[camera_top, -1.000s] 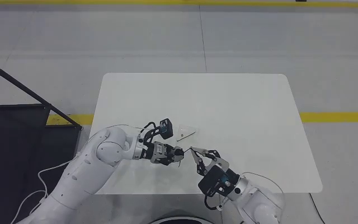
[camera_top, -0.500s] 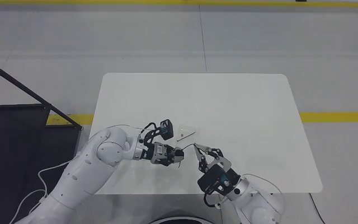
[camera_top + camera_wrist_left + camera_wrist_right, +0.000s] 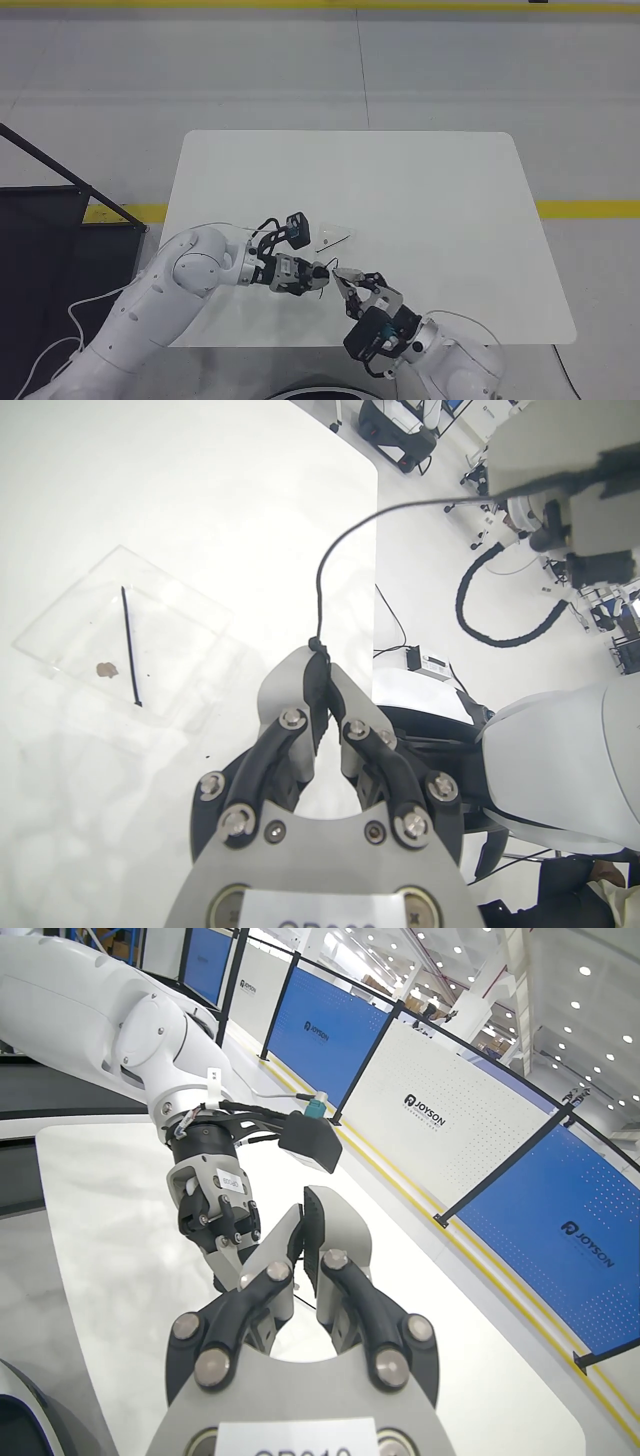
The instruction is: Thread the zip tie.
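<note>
Pinched tight between the closed pads of the left tool [image 3: 320, 662]: the head end of a thin black zip tie [image 3: 324, 565], held up off the white worktop [image 3: 200, 475], over the part nearest the robot. From there, arcing up and over in one springy bow toward the right tool [image 3: 306, 1215], just beside. Seemingly nipped there by the tail, between pads all but shut, though hard to confirm from the right wrist view, with only a hairline of strap visible below the fingers.

Probably very light. Bendy along the length, yet stiff enough to hold a curve and likely to spring back if let go. Smooth plastic by the look of it, so liable to slide or twist between flat pads. Best gripped close to the tip, leaving just a short free stub to steer into the head's slot; too far back and likely to buckle rather than enter. Head best kept clamped by its sides, slot left uncovered.

Lying apart on the worktop: a clear shallow tray [image 3: 50, 625] with a second black tie [image 3: 129, 645] and a small brown speck [image 3: 106, 670] inside.
</note>
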